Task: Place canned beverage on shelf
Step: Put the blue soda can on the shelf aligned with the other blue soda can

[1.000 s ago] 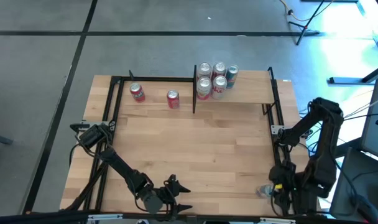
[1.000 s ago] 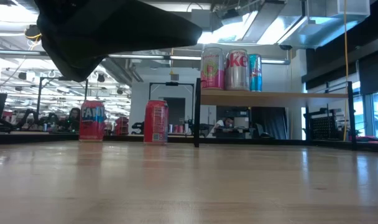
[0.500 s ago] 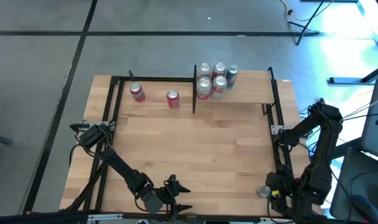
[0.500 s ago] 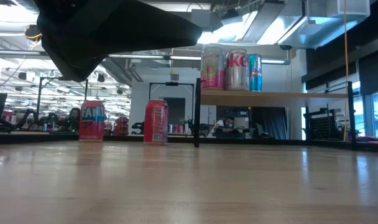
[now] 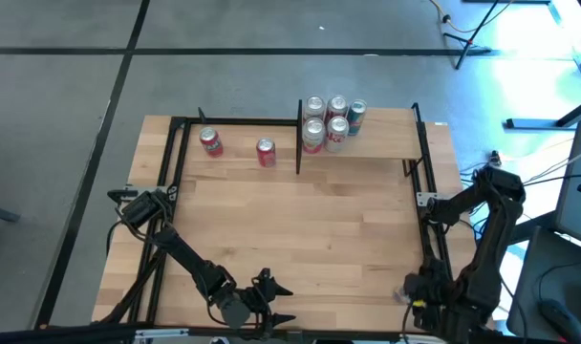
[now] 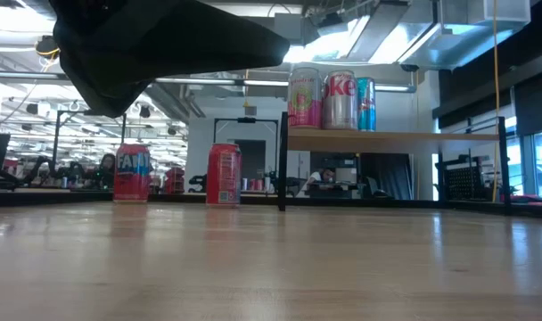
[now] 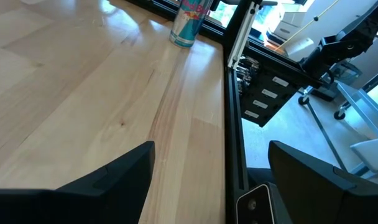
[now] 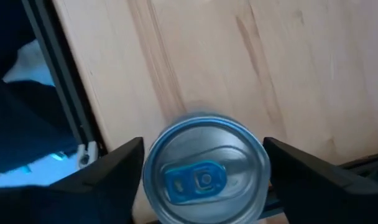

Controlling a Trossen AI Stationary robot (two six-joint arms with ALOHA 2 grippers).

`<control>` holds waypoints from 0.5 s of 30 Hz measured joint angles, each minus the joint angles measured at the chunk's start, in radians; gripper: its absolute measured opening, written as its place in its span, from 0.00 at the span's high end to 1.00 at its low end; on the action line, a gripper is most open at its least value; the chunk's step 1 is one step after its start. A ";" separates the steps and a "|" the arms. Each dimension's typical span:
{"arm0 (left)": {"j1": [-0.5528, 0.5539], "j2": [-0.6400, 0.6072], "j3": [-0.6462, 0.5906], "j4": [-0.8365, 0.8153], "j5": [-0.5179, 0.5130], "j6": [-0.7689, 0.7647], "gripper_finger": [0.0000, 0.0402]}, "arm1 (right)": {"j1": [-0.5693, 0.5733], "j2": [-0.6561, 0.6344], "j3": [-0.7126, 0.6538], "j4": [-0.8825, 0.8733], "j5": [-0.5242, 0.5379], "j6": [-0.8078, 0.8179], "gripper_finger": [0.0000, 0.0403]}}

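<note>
A silver can with a blue tab (image 8: pixel 201 146) stands upright on the tabletop near its near right corner (image 5: pixel 403 290). It also shows far off in the left wrist view (image 7: pixel 190 22). My right gripper (image 8: pixel 204 171) is open and points down over it, with one finger (image 8: pixel 114 171) on each side of the can's top. I cannot tell whether the fingers touch it. My left gripper (image 5: pixel 276 304) is open and empty at the near edge. The shelf (image 5: pixel 376 143), a raised light-wood board at the far right, carries several cans (image 6: pixel 338 98).
Two red cans (image 5: pixel 210 141) (image 5: pixel 266 151) stand on the tabletop at the far left, beside the shelf's black post (image 5: pixel 299 134). Black rails (image 5: pixel 429 229) run along the table's left and right edges. The tabletop's middle (image 5: pixel 300 229) is bare wood.
My right arm has folded, and its gripper has gone a little toward the near edge and down over the can by the near right corner. The can has stayed in place.
</note>
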 joint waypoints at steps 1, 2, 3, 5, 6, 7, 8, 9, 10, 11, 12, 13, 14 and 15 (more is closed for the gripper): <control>0.000 0.000 0.000 0.000 0.000 0.000 0.25 | 0.000 0.006 0.000 0.000 0.000 -0.017 0.25; 0.000 0.000 0.000 0.000 0.000 0.000 0.25 | 0.000 0.011 0.000 0.001 0.001 -0.030 0.29; 0.000 0.000 0.000 0.000 0.000 0.000 0.25 | 0.000 0.013 0.000 0.002 0.005 -0.048 0.34; 0.001 0.000 0.000 0.000 0.000 0.000 0.25 | 0.000 0.016 0.000 0.004 0.021 -0.077 0.45; 0.001 0.000 0.000 0.000 0.000 0.000 0.25 | 0.000 0.016 0.000 0.003 0.028 -0.096 0.50; 0.001 0.000 0.000 0.000 0.000 0.000 0.25 | 0.000 0.016 0.000 0.003 0.037 -0.114 0.51; 0.001 0.000 0.000 0.000 0.000 0.000 0.25 | 0.000 0.016 0.001 0.004 0.045 -0.140 0.51; 0.001 0.000 0.000 0.000 0.000 0.000 0.25 | 0.000 0.016 0.003 0.001 0.054 -0.176 0.51; 0.001 0.000 0.000 0.000 0.000 0.000 0.25 | 0.000 0.017 0.007 -0.001 0.065 -0.211 0.51; 0.001 0.000 0.000 0.000 0.000 0.000 0.25 | -0.002 0.017 0.014 -0.001 0.077 -0.249 0.51; 0.001 0.000 0.000 0.000 0.000 0.000 0.25 | -0.014 0.017 0.024 0.000 0.087 -0.291 0.51; 0.001 0.000 0.000 0.000 0.000 0.000 0.25 | -0.024 0.017 0.035 0.004 0.096 -0.332 0.51; 0.001 0.000 0.000 0.000 0.000 0.000 0.25 | -0.037 0.017 0.045 0.007 0.102 -0.374 0.51; 0.001 0.000 0.000 0.000 0.000 0.000 0.25 | -0.049 0.017 0.054 0.010 0.107 -0.414 0.51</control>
